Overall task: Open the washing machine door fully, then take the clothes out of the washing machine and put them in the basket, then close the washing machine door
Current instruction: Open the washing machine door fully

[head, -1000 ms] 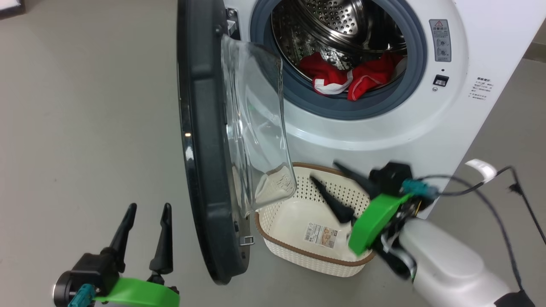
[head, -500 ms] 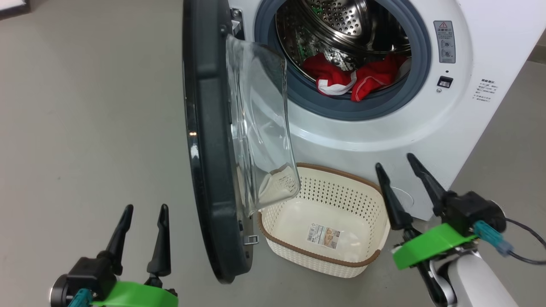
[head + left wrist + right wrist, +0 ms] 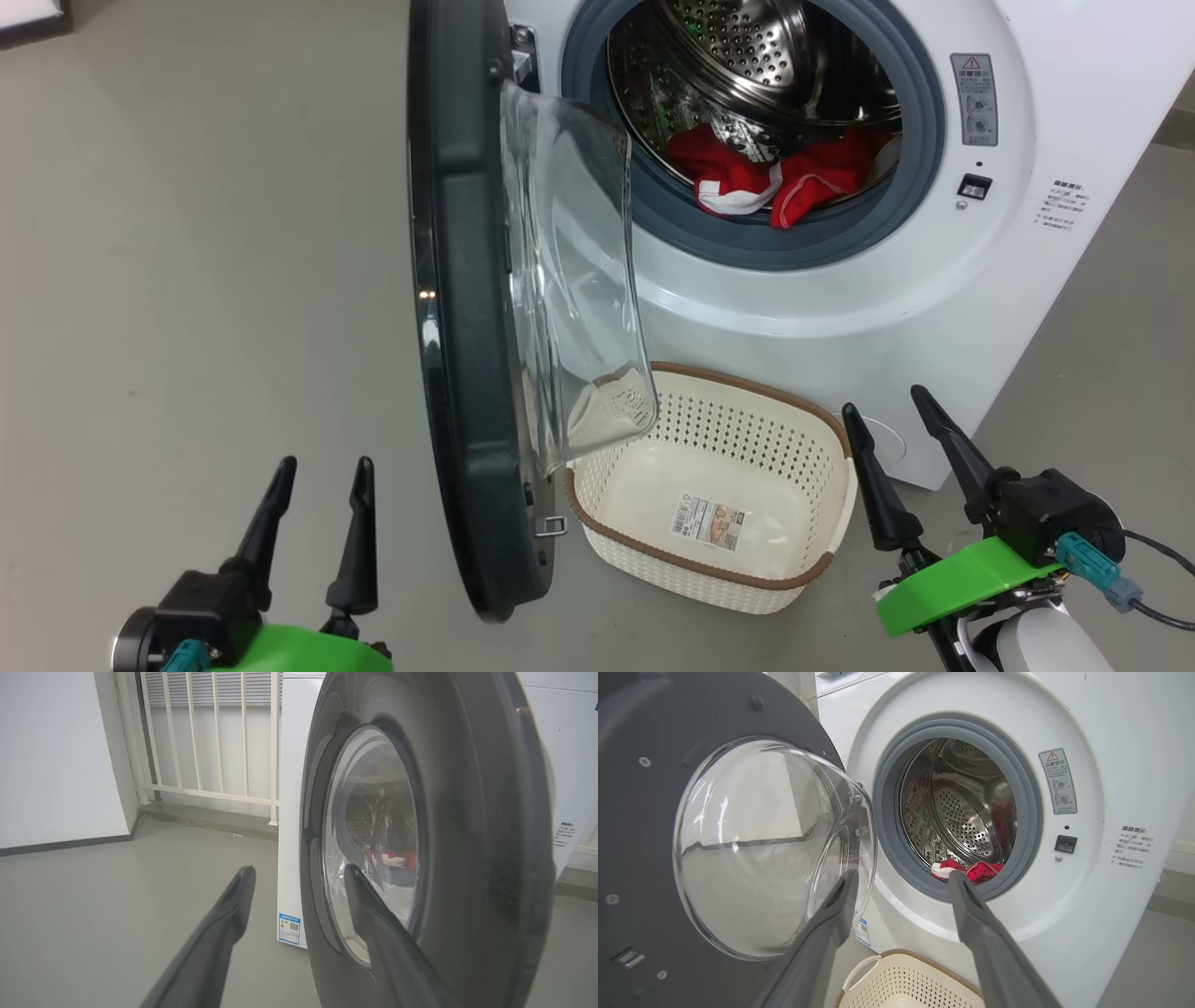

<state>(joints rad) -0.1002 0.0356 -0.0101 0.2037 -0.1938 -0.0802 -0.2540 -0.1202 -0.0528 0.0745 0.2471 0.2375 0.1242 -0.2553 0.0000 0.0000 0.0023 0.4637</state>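
The washing machine stands with its door swung out edge-on toward me, glass bowl facing the drum. Red and white clothes lie at the drum's front lip, also seen in the right wrist view as clothes. The cream basket sits on the floor below the opening, holding just a sticker. My left gripper is open at the lower left, outside the door. My right gripper is open at the lower right, beside the basket, holding nothing.
Grey floor spreads wide to the left of the door. A white railing and a white wall stand behind the machine. A black cable trails from my right wrist.
My right gripper has pulled back from over the basket to the lower right and turned fingers-up. The head camera shifted slightly. The left gripper stays put.
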